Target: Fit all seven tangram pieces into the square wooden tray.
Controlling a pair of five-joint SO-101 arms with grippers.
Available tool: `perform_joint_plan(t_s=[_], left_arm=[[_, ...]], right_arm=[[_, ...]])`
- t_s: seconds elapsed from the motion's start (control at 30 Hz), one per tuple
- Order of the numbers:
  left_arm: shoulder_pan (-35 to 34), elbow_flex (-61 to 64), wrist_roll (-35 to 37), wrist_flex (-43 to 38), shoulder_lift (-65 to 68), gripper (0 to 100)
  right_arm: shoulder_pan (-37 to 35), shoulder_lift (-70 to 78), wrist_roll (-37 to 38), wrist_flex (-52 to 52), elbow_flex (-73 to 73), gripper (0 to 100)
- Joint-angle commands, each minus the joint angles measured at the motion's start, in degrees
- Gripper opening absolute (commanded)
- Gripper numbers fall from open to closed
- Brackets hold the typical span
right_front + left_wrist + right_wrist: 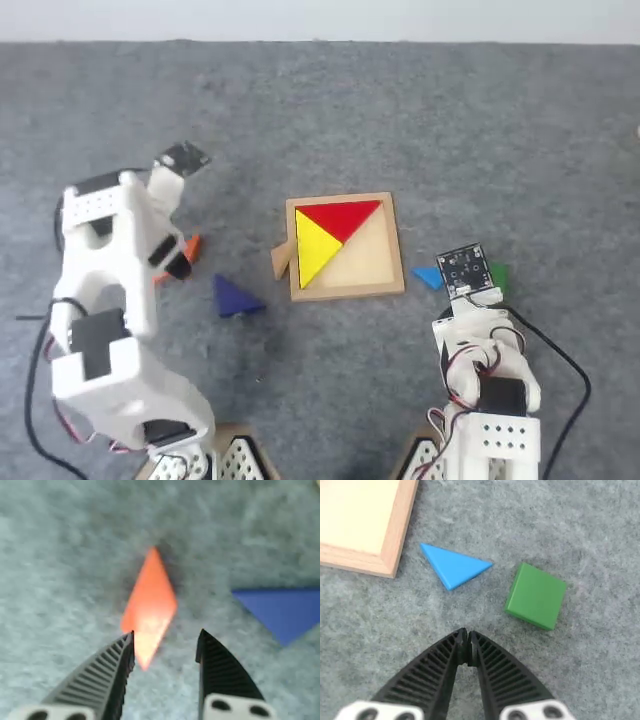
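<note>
The square wooden tray (392,272) lies mid-table holding a red triangle (340,216) and a yellow triangle (315,247). An orange parallelogram (149,606) lies on the grey carpet just ahead of my left gripper (165,647), which is open above it; it also peeks out beside the left arm (190,246). A dark blue triangle (235,297) (282,611) lies between that arm and the tray. My right gripper (467,647) is shut and empty, short of a light blue triangle (454,567) (427,276) and a green square (536,595) (498,276).
A small tan wooden piece (281,259) leans against the tray's left edge. The tray's corner (395,545) lies close to the light blue triangle. Grey carpet covers the whole table, with open room at the back.
</note>
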Motion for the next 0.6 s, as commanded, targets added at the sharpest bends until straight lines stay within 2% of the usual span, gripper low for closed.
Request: perform_joint_plan(t_s=[0.0,0.07,0.2,0.27,0.4,0.57], left_arm=[[-0.44,3.47,1.76,-2.02,-8.26,20],[-0.35,8.04,5.27,-6.42,-13.89,20],[2.73,20.35,17.49,-16.70,-27.60,20],[4.75,23.25,22.42,-16.53,-32.70,20],[7.12,21.49,30.15,-8.97,-33.93,21],[7.12,20.09,32.00,-8.18,-30.95,21]], right_arm=[[-0.22,-1.10,0.62,-0.13,0.88,0.9],[-0.22,-1.10,0.62,-0.13,0.88,0.9],[-0.22,-1.10,0.62,-0.13,0.88,0.9],[-0.13,-1.19,0.62,-0.13,0.88,0.9],[0.13,-1.10,0.53,1.10,0.88,0.9],[-0.04,-1.45,0.53,6.37,0.79,0.8]])
